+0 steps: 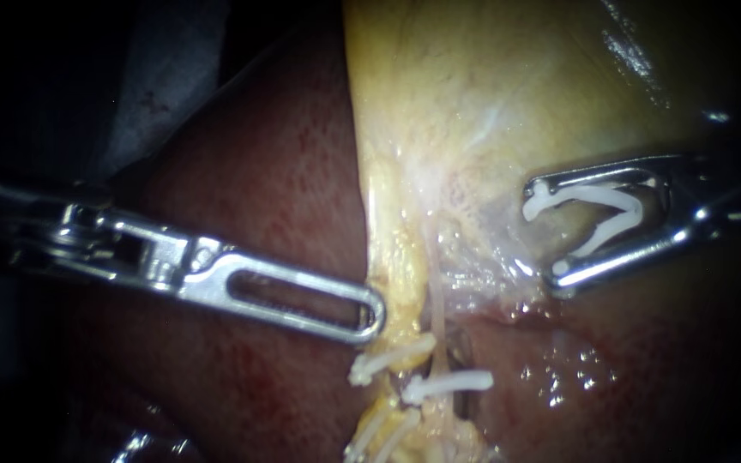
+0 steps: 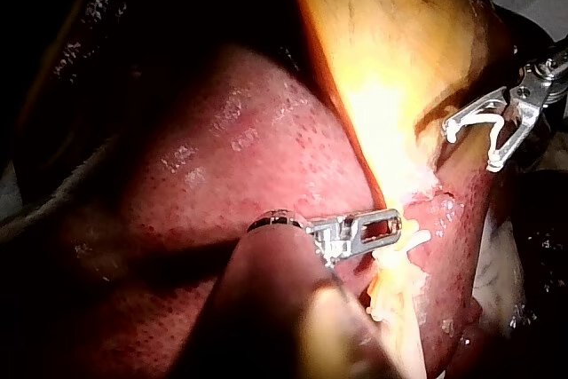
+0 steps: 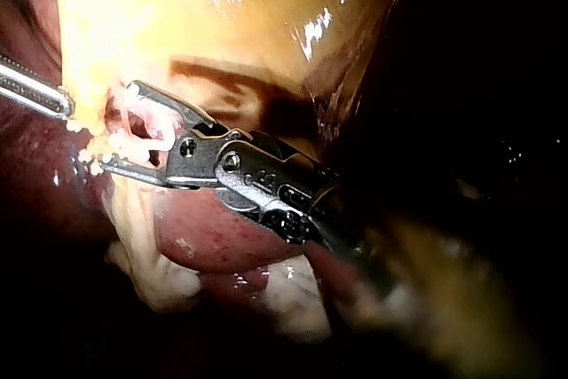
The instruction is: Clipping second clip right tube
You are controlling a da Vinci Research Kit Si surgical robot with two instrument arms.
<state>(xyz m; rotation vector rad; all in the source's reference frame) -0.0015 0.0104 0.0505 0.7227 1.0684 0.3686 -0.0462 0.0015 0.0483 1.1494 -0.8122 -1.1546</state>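
Note:
My right instrument (image 1: 547, 231) carries an open white clip (image 1: 611, 206) between its spread jaws, both jaws touching it. It hovers over pale tissue to the right of a thin pale tube (image 1: 436, 300) and does not touch the tube. Lower on that tube sits a closed white clip (image 1: 448, 383). Another clip (image 1: 388, 358) lies on the yellow strand to its left. My left instrument (image 1: 375, 313), with slotted jaws lying together, rests its tip against the yellow tissue edge. In the right wrist view the loaded jaws (image 3: 111, 126) stand near the clips.
The yellowish gallbladder (image 1: 490, 86) fills the upper middle and right. Dark red liver (image 1: 276, 171) lies under my left instrument and at the lower right (image 1: 645, 377). More white clips (image 1: 383, 429) show at the lower edge.

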